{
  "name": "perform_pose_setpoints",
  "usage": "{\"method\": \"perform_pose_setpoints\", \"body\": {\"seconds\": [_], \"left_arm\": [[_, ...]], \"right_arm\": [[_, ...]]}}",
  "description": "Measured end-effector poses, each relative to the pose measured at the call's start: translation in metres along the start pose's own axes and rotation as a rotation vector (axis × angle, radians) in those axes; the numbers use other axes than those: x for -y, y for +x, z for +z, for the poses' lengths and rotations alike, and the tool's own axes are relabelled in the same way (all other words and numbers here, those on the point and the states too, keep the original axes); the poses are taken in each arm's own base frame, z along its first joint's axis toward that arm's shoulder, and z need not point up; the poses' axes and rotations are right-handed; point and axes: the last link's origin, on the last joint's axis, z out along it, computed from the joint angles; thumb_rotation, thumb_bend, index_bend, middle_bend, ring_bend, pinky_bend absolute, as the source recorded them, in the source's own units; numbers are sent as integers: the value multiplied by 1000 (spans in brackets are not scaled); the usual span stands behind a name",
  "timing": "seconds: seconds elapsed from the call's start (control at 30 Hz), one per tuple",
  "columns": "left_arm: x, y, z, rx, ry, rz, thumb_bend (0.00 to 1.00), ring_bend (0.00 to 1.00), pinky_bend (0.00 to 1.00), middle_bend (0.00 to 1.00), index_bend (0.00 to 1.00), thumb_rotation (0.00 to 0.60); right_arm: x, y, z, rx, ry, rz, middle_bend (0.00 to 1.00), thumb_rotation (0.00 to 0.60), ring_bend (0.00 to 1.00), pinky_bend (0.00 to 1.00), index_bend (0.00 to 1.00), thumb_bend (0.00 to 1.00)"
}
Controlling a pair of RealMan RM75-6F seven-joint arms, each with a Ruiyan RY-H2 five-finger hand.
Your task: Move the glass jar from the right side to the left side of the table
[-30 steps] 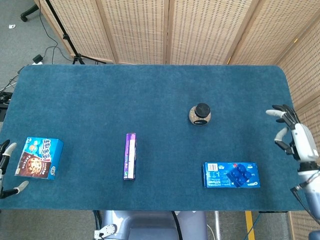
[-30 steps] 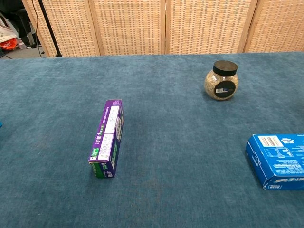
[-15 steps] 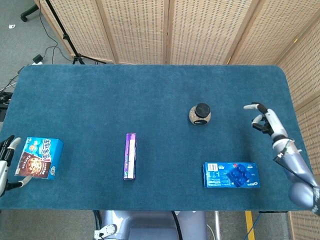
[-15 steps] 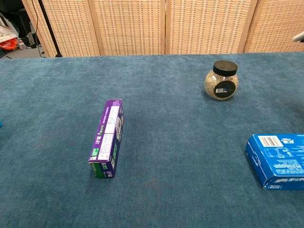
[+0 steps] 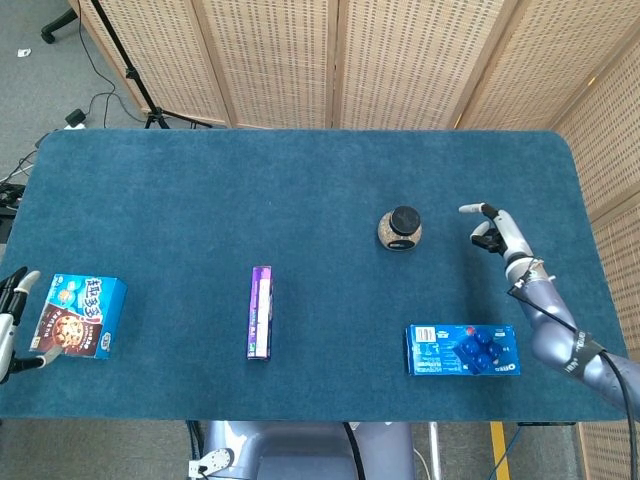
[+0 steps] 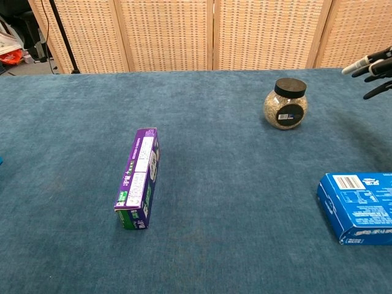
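A round glass jar point(image 5: 401, 229) point(image 6: 285, 104) with a black lid and grainy filling stands upright right of the table's middle. My right hand point(image 5: 494, 229) point(image 6: 373, 68) hovers to the jar's right, fingers spread, holding nothing, with a clear gap to the jar. At the table's left edge my left hand point(image 5: 12, 322) is open beside a cookie box, touching nothing.
A blue cookie box point(image 5: 79, 316) lies at the near left. A purple box point(image 5: 260, 312) point(image 6: 139, 177) lies on its side near the middle front. A blue biscuit box point(image 5: 462, 350) point(image 6: 359, 206) sits at the near right, to the left of my right forearm. Wicker screens stand behind the table.
My right hand has swung in from the table's right edge leftward toward the jar, entering the chest view. The left hand shifted only slightly. The jar has not moved.
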Motion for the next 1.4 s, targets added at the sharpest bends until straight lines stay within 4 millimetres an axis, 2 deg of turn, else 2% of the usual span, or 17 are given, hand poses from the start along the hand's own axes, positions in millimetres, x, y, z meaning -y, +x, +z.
{"method": "perform_pose_setpoints", "body": {"seconds": [0.23, 0.53, 0.67, 1.4], "left_arm": [[3, 0, 3, 9, 13, -5, 0, 0, 0, 0, 0, 600], [3, -1, 4, 17, 15, -5, 0, 0, 0, 0, 0, 600], [3, -1, 4, 19, 17, -3, 0, 0, 0, 0, 0, 600], [5, -1, 4, 26, 22, -14, 0, 0, 0, 0, 0, 600]], "right_arm": [[-8, -20, 18, 21, -53, -11, 65, 600, 0, 140, 167, 1000], [-6, -34, 22, 41, -68, 10, 64, 600, 0, 140, 167, 1000], [0, -47, 20, 73, -72, 54, 65, 600, 0, 140, 167, 1000], [60, -162, -6, 252, -4, 155, 65, 600, 0, 140, 167, 1000]]}}
